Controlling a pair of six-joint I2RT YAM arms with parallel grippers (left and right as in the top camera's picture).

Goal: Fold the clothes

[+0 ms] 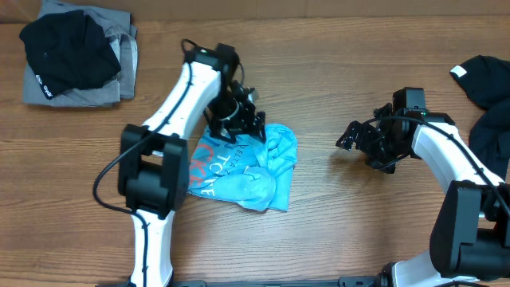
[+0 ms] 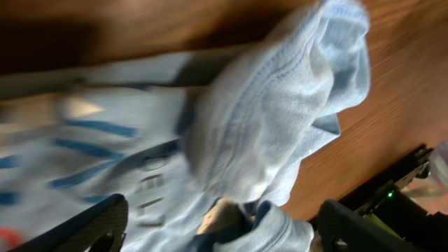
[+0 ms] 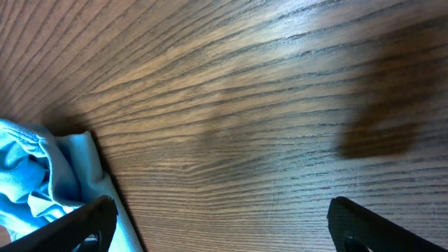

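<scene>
1. Light-blue T-shirt [image 1: 253, 169] sits mid-table in a lumpy half-fold. The pink-and-white lettering shows on its left part, and the right part is all bunched up.
2. Left gripper [image 1: 239, 121] hangs over the shirt's far edge with its jaws spread wide. In its wrist view a fat roll of fabric lies between the fingers [image 2: 98, 224], but bare wood shows next to one of them, so I'd say it isn't clamped on anything.
3. Right gripper [image 1: 351, 142] is spread wide too, over bare wooden table [image 1: 343, 231] off to the shirt's right, with nothing in it. Only a corner of the shirt peeks into its wrist view.
4. Black and grey pile [image 1: 72, 56] is in the far-left corner and another black garment [image 1: 488, 84] is at the right edge. Both are well apart from the shirt.
5. What could go wrong, imo:
   - Closing on that roll would likely grab several layers at once, so a pull would drag the whole wad and wreck the fold.
   - Too shallow a pinch and the cloth could slip out mid-lift.
   - With the right arm well off the shirt, a one-sided tug would probably skew it.
</scene>
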